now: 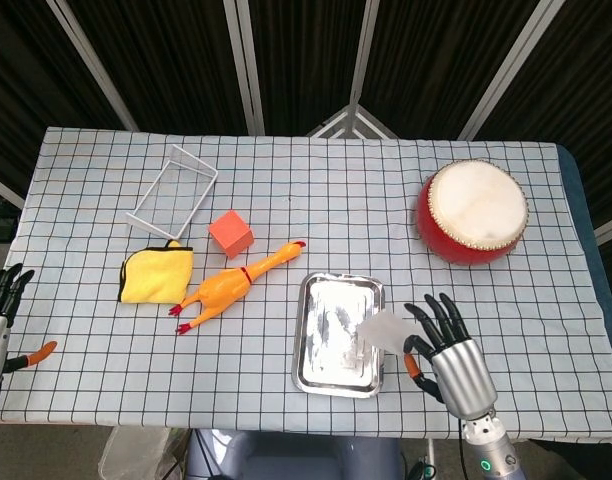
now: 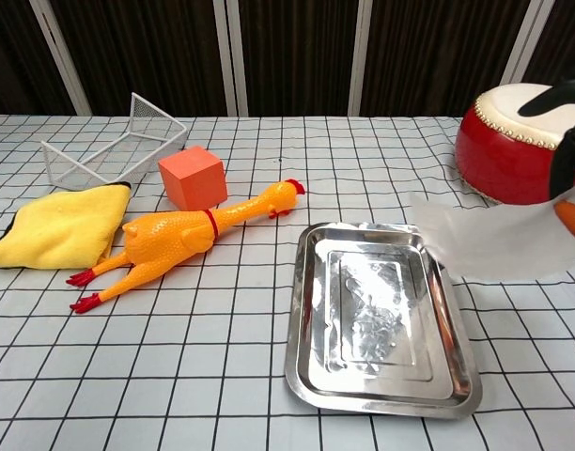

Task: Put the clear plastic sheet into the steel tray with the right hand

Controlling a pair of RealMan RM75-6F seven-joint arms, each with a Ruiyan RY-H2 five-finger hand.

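Observation:
The clear plastic sheet is lifted off the table, pinched in my right hand. Its free end hangs over the right edge of the steel tray, which lies flat at the front middle of the table and holds nothing. The right hand's other fingers are spread, just right of the tray. My left hand rests at the far left edge of the table, fingers apart and holding nothing.
A red drum stands behind the right hand. Left of the tray lie a rubber chicken, an orange cube, a yellow cloth and a white wire basket.

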